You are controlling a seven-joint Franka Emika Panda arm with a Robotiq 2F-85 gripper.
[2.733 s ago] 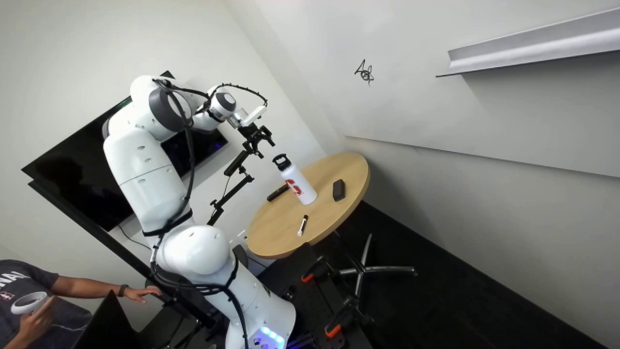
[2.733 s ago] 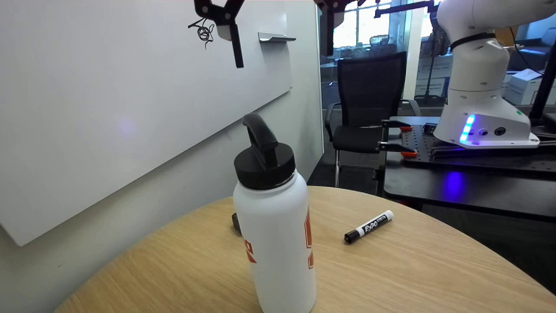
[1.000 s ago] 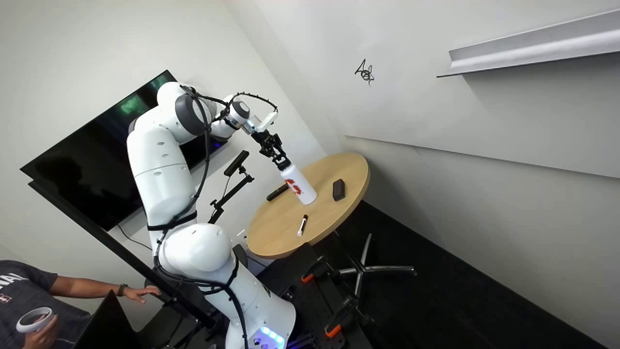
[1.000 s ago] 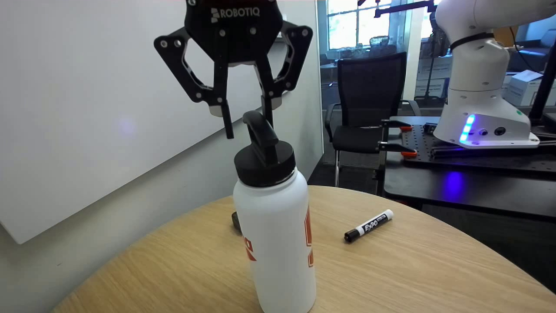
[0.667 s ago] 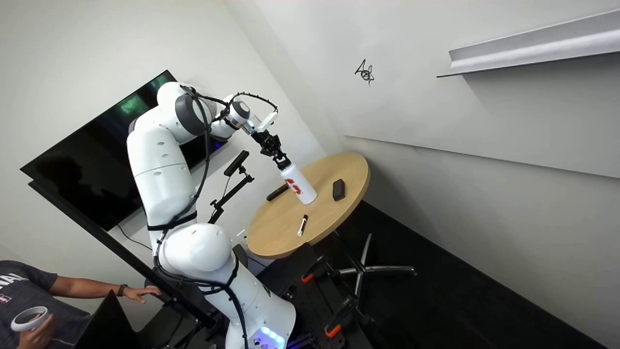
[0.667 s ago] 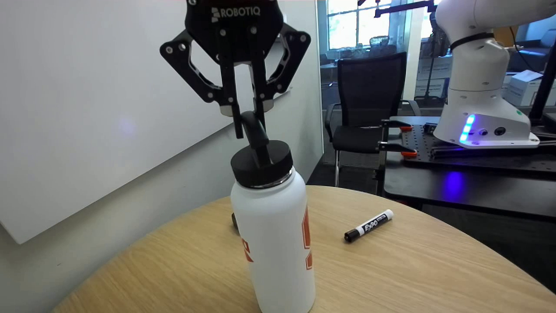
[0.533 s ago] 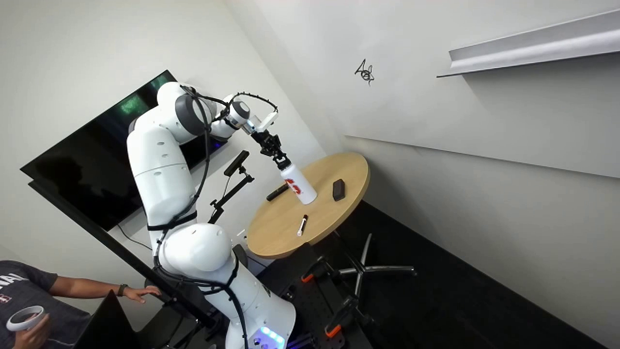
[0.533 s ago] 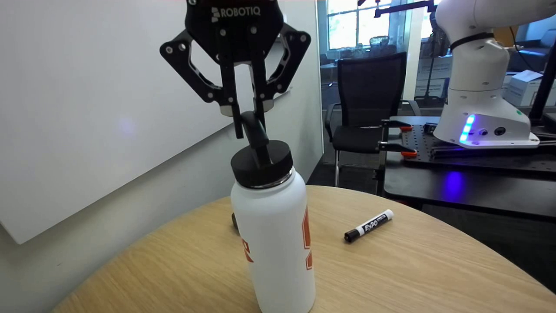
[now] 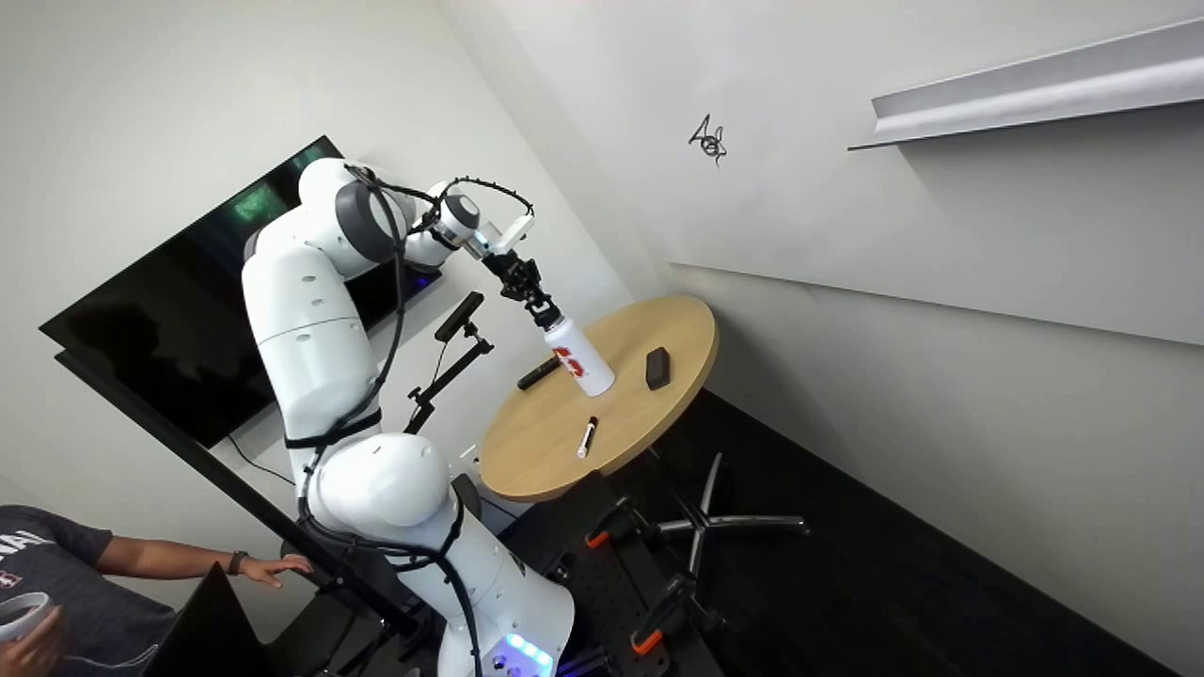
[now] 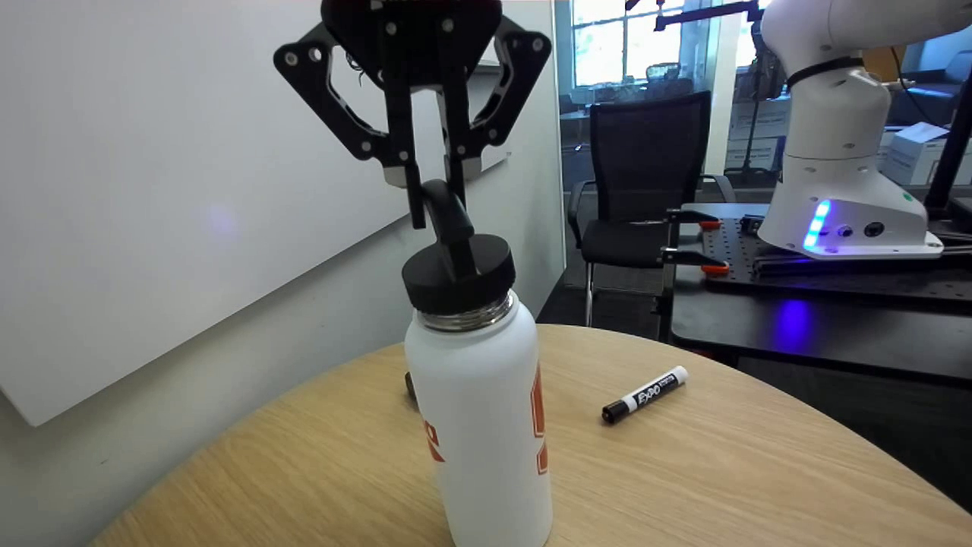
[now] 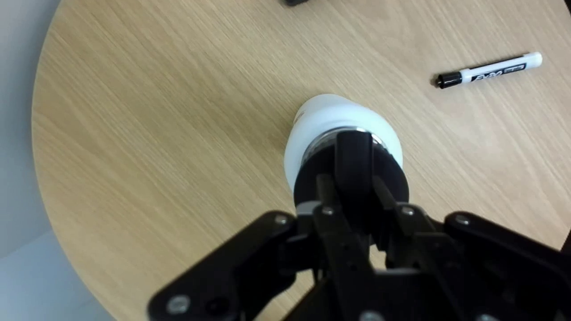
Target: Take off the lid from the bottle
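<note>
The black two-fingered pincer (image 10: 438, 201) was clenched on the black loop handle (image 10: 449, 222) of the round black lid (image 10: 458, 295). Beneath, the white bottle (image 10: 478, 403) with red-orange markings stood on the round pale-wood table (image 10: 683, 486), its silver metal neck (image 10: 468, 317) visible. Whether the lid had fully cleared that neck could not be told. If not, any slanted pull risked catching it and toppling the bottle; the narrow hold on the handle risked letting the lid swivel or slip.

The white, red-marked bottle (image 10: 486, 410) stands upright on the round table (image 10: 721, 471), steel neck (image 10: 469, 317) showing beneath its black looped lid (image 10: 456, 287).
</note>
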